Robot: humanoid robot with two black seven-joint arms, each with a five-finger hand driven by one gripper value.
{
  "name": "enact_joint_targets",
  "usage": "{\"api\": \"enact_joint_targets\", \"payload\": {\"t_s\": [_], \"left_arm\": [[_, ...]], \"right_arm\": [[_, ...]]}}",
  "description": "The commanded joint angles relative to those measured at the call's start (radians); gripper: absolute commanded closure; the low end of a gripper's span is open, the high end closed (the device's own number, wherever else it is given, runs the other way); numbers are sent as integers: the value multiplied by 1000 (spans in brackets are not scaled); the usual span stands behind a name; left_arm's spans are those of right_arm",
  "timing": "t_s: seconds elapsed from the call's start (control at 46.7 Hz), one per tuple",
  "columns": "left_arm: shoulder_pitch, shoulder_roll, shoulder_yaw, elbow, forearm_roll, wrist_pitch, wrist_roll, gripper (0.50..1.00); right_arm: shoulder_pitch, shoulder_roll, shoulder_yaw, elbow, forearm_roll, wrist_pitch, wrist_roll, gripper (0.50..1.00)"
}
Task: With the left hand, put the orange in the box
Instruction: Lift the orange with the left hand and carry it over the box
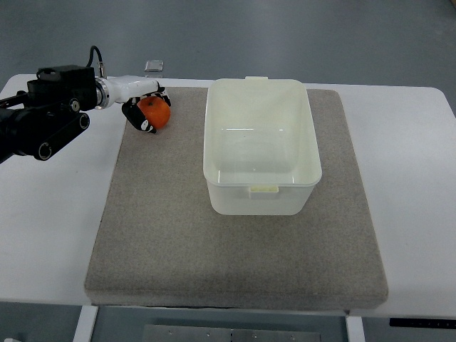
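One orange (156,113) shows, round, bright and evenly coloured, with a paler sheen on its upper side. It sits at the far left part of the mat (235,242), to the left of the box (261,187) and clearly apart from it. Whether it rests on the mat or is lifted just off it cannot be told from this steep view. The left hand (146,108) is wrapped about it: dark fingers (135,118) curl round its left and near sides, and others show at its far edge, so the fingers are clamped on the orange. A white wrist section leads left from the hand to the black arm (44,117), which comes in from the left edge, well to the left of the box.

The box is translucent, whitish plastic, rectangular with rounded corners, open at the top, with a small tab on its near rim and another on its far rim. Nothing lies inside it; the mat shows dimly through its floor. It stands on the far middle of the grey mat, which lies on a white table (413,185). Beyond the box's far left corner, off the mat, a small clear object (154,67) rests at the table's far edge.
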Motion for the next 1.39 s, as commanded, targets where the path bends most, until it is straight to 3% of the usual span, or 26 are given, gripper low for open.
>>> {"api": "enact_joint_targets", "payload": {"t_s": [0.0,0.279,0.557,0.75,0.921,1.114,1.371], "left_arm": [[-25,17,-19,-28,-3,-1,-7,1000],[-35,189,-99,-298,-1,-14,-38,1000],[-74,250,-149,-480,-12,-32,-38,1000],[-117,237,-157,-551,-10,-101,-38,1000],[-143,215,-140,-627,3,-110,-34,1000],[-184,108,-27,-608,29,-112,-23,1000],[-140,20,-7,-572,117,-104,-18,1000]], "right_arm": [[0,0,0,0,0,0,0,574],[0,0,0,0,0,0,0,574],[0,0,0,0,0,0,0,574],[0,0,0,0,0,0,0,574],[0,0,-1,0,0,0,0,574],[0,0,0,0,0,0,0,574],[0,0,-1,0,0,0,0,574]]}}
